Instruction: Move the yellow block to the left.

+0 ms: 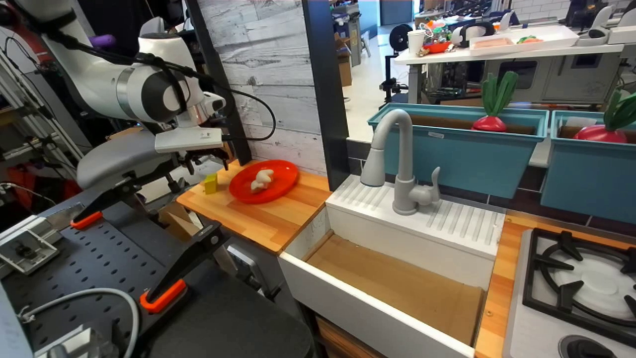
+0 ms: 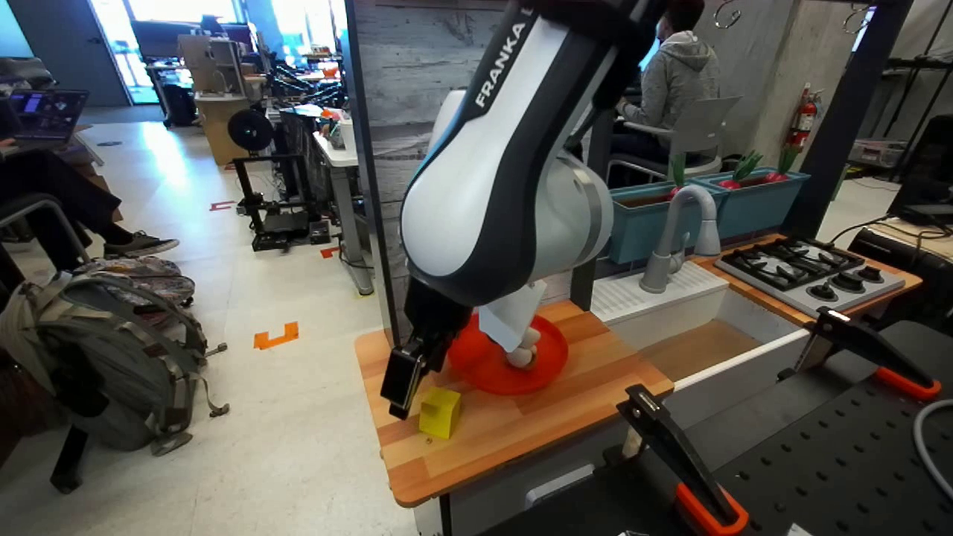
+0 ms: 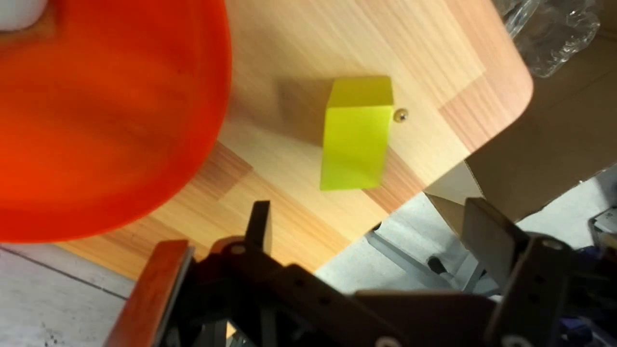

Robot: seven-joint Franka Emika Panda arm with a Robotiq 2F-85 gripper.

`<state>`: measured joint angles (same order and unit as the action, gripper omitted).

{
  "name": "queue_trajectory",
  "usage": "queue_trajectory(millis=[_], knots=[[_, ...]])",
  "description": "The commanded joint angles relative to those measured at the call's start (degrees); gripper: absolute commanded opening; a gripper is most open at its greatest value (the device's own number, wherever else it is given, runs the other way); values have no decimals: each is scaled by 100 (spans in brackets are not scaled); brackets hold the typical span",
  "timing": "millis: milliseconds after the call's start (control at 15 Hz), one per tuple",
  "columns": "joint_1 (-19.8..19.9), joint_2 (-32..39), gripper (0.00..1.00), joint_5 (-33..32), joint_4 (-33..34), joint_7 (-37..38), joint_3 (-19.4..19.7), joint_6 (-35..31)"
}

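Note:
The yellow block [image 1: 210, 184] stands on the wooden counter [image 1: 258, 221] near its outer edge, beside the round red plate [image 1: 283, 181]. In an exterior view the block [image 2: 440, 412] sits close to the counter's end, with the plate [image 2: 549, 368] behind it. My gripper [image 1: 208, 166] is above the counter at that end, apart from the block. In the wrist view the gripper [image 3: 368, 207] has its fingers wide apart with nothing between them. The yellow block [image 3: 357, 147] lies just beyond the fingertips, fully visible, between the red plate [image 3: 144, 120] and the counter's corner.
A whitish lumpy piece [image 1: 262, 180] lies on the red plate. The sink [image 1: 377, 298] with its grey faucet [image 1: 405, 159] adjoins the counter. A planked wall [image 1: 268, 74] stands behind the plate. Black clamps with orange tips [image 1: 166, 296] sit on the dark table. The counter's edge drops to the floor.

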<state>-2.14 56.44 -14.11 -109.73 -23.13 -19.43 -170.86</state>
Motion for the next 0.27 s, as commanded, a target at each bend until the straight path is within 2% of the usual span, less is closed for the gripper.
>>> queue_trajectory(millis=[0, 67, 133, 200], knots=[[215, -1071, 100, -38, -1335, 99, -237, -565], [135, -1285, 100, -69, -1589, 155, -193, -642], [97, -603, 100, -41, -759, 32, -152, -406], [94, -832, 100, -43, -1031, 55, -173, -457]])
